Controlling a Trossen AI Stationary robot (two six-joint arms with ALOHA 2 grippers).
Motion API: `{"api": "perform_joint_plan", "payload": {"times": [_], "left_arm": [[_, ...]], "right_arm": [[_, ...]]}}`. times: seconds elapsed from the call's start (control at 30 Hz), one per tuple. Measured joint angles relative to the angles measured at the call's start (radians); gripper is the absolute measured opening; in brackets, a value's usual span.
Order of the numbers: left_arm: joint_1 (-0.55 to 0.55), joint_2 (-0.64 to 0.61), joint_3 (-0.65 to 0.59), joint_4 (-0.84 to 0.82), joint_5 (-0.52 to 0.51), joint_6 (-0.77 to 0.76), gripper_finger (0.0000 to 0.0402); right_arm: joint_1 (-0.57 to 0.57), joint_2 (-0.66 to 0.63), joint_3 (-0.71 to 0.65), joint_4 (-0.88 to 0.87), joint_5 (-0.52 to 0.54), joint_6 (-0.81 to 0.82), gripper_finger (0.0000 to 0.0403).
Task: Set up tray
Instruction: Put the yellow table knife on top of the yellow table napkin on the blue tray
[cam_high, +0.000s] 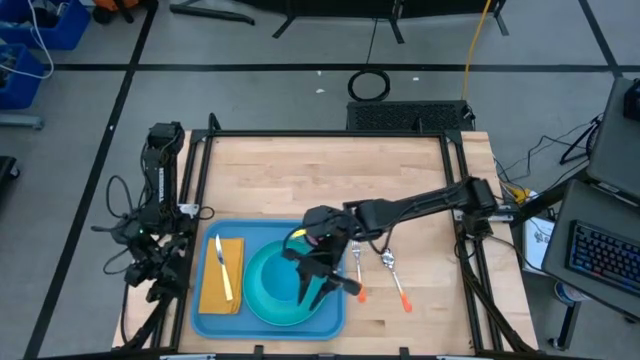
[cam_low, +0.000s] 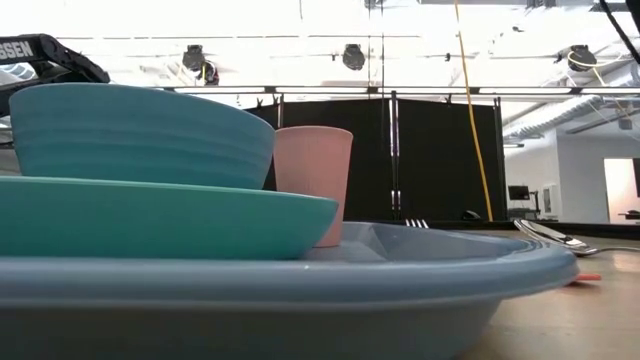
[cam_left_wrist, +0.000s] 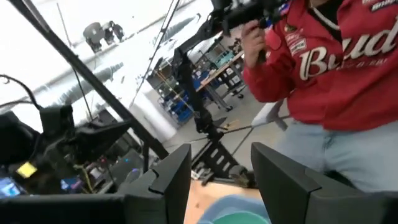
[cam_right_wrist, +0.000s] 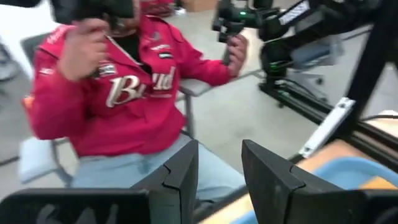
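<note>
Tray, light stiff plastic best gripped by its raised rim, sits at the tabletop's front-left edge; right pincer hovers over it, fingers apart, left pincer likewise apart

A grey floor with dark tape lines surrounds the wooden surface. Black curtains hang behind, under bright ceiling lights.

Two dark, near-black jointed arms with black cables looped along the links. Right end effector and left end effector: matte charcoal, angular fingers with stepped, notched inner edges. White lettering on one arm link.
</note>
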Motion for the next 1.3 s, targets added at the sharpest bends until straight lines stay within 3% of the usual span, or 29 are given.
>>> {"api": "perform_joint_plan", "payload": {"times": [0.17,0.27,0.37,0.5,0.67,0.87,1.3], "left_arm": [[0.009,0.000,0.000,0.114,0.032,-0.069,0.0172],[0.011,0.000,0.000,0.235,-0.058,-0.170,0.0172],[0.016,0.000,0.000,0.380,-0.162,-0.176,0.0172],[0.012,0.007,0.000,0.558,-0.304,-0.167,0.0172],[0.012,0.008,0.000,0.673,-0.323,-0.059,0.0172],[0.012,0.008,0.000,0.692,-0.272,-0.025,0.0172],[0.020,0.008,0.001,0.713,-0.290,-0.020,0.0172]], "right_arm": [[0.000,-0.119,-0.201,0.159,0.034,0.031,0.0114],[0.000,-0.203,-0.350,0.322,0.036,0.091,0.0114],[-0.003,-0.283,-0.490,0.456,0.082,0.155,0.0114],[-0.005,-0.396,-0.613,0.443,0.226,0.161,0.0114],[-0.008,-0.521,-0.735,0.454,0.312,0.112,0.0114],[-0.030,-0.640,-0.820,0.478,0.400,0.099,0.0114],[-0.158,-0.723,-0.880,0.483,0.399,0.054,0.0114]]}}
